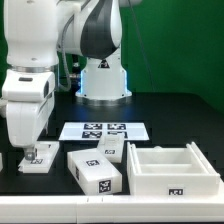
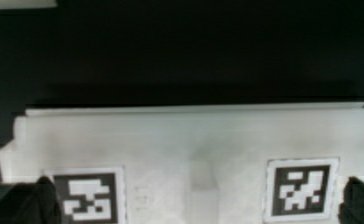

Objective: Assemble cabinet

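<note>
The claw (image 1: 36, 150) is hanging at eight o'clock over a small solid white tagged block (image 1: 38, 160), its grip wide open and empty, while the large white thin-walled plastic cabinet (image 1: 172, 170) is sitting at four o'clock on the black surface (image 1: 175, 125), calling for a squarely centred grasp.

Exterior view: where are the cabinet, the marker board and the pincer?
cabinet (image 1: 155, 180): exterior view, on its front wall.
marker board (image 1: 104, 130): exterior view, on its tagged middle.
pincer (image 1: 32, 150): exterior view, midway between its fingertips.

Gripper (image 2: 184, 205) fingertips (image 2: 5, 205) blurred, cut off
</note>
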Controlling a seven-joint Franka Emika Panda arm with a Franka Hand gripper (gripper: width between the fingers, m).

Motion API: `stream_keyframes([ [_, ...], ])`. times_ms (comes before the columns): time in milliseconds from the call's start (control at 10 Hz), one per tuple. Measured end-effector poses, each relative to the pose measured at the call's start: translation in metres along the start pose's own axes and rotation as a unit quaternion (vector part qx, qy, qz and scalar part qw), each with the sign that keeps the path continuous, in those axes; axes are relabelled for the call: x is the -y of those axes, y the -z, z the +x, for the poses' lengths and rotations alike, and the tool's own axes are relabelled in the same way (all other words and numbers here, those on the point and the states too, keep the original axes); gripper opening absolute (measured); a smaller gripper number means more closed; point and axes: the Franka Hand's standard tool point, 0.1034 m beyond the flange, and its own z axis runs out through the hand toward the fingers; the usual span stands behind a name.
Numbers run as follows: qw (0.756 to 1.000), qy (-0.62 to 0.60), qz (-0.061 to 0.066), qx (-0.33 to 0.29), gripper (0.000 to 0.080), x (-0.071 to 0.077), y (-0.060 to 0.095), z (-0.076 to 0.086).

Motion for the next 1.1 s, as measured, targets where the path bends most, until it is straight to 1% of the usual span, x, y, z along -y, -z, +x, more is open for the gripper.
stream_keyframes([
  [100,1.0,-0.018,0.017,0.002,0.0796,0.002,-0.003,0.006],
  [200,0.999,-0.022,0.025,0.007,0.0796,-0.002,-0.002,0.008],
  [300,0.999,-0.023,0.025,0.008,0.0796,-0.002,-0.002,0.007],
  [400,0.999,-0.034,0.033,0.01,0.0796,-0.002,-0.001,0.009],
  [500,0.999,-0.033,0.034,0.012,0.0796,-0.003,0.0,0.008],
  [600,0.999,-0.033,0.023,0.014,0.0796,-0.004,-0.001,0.004],
  [700,1.0,-0.001,-0.021,0.022,0.0796,-0.007,0.0,-0.012],
  [800,0.999,-0.001,-0.035,0.025,0.0796,-0.003,-0.002,-0.02],
  [900,0.999,0.001,-0.047,0.027,0.0796,-0.003,-0.002,-0.026],
  [1000,0.998,0.003,-0.06,0.029,0.0796,-0.003,-0.002,-0.03],
  [1100,0.997,0.001,-0.069,0.031,0.0796,-0.002,-0.002,-0.033],
])
